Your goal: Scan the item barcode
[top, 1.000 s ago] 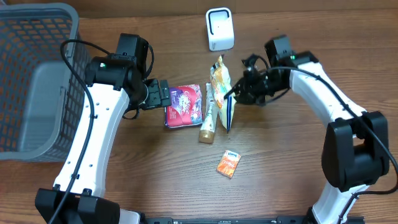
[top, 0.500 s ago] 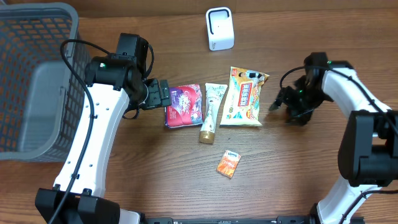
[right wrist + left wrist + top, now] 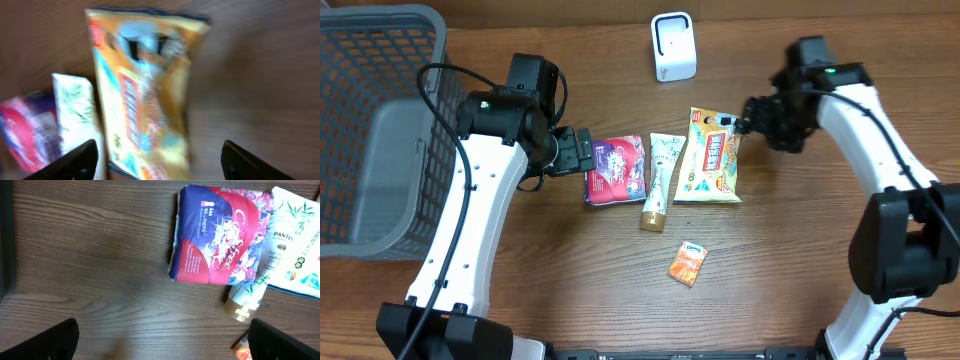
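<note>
The item, a yellow snack bag [image 3: 713, 156], lies flat on the wooden table below the white scanner [image 3: 673, 46]. My right gripper [image 3: 748, 122] hovers at the bag's top right corner, open and holding nothing. The right wrist view is blurred; there the bag [image 3: 145, 95] lies under the wide-apart jaws of the right gripper [image 3: 160, 162]. My left gripper [image 3: 582, 153] stays open just left of a red and blue liners pack [image 3: 617, 170]. In the left wrist view that pack [image 3: 217, 235] lies ahead of the left gripper [image 3: 162, 345]. I cannot make out a barcode.
A white Pantene tube [image 3: 661, 180] lies between the liners pack and the snack bag. A small orange packet [image 3: 688, 263] sits nearer the front. A grey mesh basket [image 3: 380, 120] fills the left side of the table.
My right gripper opened and let go of the snack bag, which now lies flat. The right arm swung out to the right, then came back to the bag's top corner. The left arm held still.
</note>
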### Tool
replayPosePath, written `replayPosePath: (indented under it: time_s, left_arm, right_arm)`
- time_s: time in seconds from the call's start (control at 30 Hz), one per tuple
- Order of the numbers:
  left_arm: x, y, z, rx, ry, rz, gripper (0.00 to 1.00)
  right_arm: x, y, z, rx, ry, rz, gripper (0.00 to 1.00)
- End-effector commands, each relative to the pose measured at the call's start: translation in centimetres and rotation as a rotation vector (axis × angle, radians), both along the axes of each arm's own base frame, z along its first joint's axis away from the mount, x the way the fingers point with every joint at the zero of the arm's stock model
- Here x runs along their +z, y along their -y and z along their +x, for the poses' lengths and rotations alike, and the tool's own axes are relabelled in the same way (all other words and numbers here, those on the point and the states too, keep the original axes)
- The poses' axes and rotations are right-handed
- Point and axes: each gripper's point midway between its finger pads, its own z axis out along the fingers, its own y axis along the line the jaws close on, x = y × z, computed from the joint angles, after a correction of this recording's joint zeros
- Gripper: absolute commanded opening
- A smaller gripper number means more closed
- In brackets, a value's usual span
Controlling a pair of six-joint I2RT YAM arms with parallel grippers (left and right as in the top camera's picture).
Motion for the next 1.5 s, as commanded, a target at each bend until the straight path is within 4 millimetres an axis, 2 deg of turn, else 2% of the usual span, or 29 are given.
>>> replayPosePath:
  time_s: [0.0, 0.17, 0.3, 0.33, 0.53, 0.6, 0.63, 0.7, 0.77, 0.83, 0.87, 1.03, 1.1, 1.23, 1.37, 1.4, 1.47]
  left_arm:
    - [0.3, 0.0, 0.2, 0.009, 0.011, 0.005, 1.0]
    - [0.3, 0.0, 0.2, 0.009, 0.011, 0.005, 1.0]
    - [0.3, 0.0, 0.2, 0.009, 0.011, 0.005, 1.0]
    - [0.3, 0.0, 0.1, 0.009, 0.01, 0.005, 1.0]
    - [0.3, 0.0, 0.1, 0.009, 0.01, 0.005, 1.0]
    - [0.3, 0.0, 0.2, 0.009, 0.011, 0.005, 1.0]
    - [0.3, 0.0, 0.1, 0.009, 0.01, 0.005, 1.0]
    - [0.3, 0.0, 0.1, 0.009, 0.01, 0.005, 1.0]
    - [0.3, 0.0, 0.1, 0.009, 0.01, 0.005, 1.0]
    - [0.3, 0.0, 0.1, 0.009, 0.01, 0.005, 1.0]
    - [0.3, 0.0, 0.1, 0.009, 0.01, 0.005, 1.0]
    - [0.3, 0.0, 0.1, 0.009, 0.01, 0.005, 1.0]
    - [0.3, 0.0, 0.2, 0.009, 0.011, 0.005, 1.0]
    - [0.3, 0.0, 0.2, 0.009, 0.011, 0.005, 1.0]
    - [0.3, 0.0, 0.1, 0.009, 0.01, 0.005, 1.0]
    - [0.3, 0.0, 0.1, 0.009, 0.01, 0.005, 1.0]
    - [0.3, 0.0, 0.2, 0.009, 0.011, 0.005, 1.0]
  right_arm:
    - [-1.3, -0.6, 0.0, -0.124, -0.018, -0.008, 0.8]
    - [-3.3, -1.9, -0.3, -0.111, -0.005, -0.006, 0.8]
    - [-6.2, -2.6, -1.5, -0.115, -0.053, -0.012, 0.79]
    - [-7.0, -3.1, -1.8, -0.105, -0.072, -0.008, 0.76]
    - [-9.2, -3.9, -2.2, -0.082, -0.103, -0.024, 0.68]
    - [-9.9, -3.6, -2.3, -0.086, -0.113, -0.045, 0.61]
    - [-10.2, -3.3, -2.4, -0.09, -0.118, -0.063, 0.51]
    - [-10.2, -3.2, -2.4, -0.091, -0.121, -0.068, 0.41]
    - [-9.9, -3.2, -2.3, -0.092, -0.121, -0.067, 0.26]
    - [-9.1, -3.2, -1.9, -0.096, -0.122, -0.062, 0.05]
    - [-8.6, -3.2, -1.7, -0.098, -0.12, -0.058, 0.04]
    - [-4.7, -4.6, 0.9, -0.087, -0.058, 0.005, 0.04]
    - [-2.0, -5.9, 3.1, -0.082, 0.014, 0.085, 0.04]
    - [1.7, -6.9, 7.4, -0.166, 0.155, 0.188, 0.04]
    - [4.0, -8.4, 9.7, -0.206, 0.234, 0.317, 0.04]
    - [5.8, -9.1, 11.2, -0.243, 0.29, 0.393, 0.04]
    - [7.2, -9.5, 12.5, -0.257, 0.351, 0.438, 0.04]
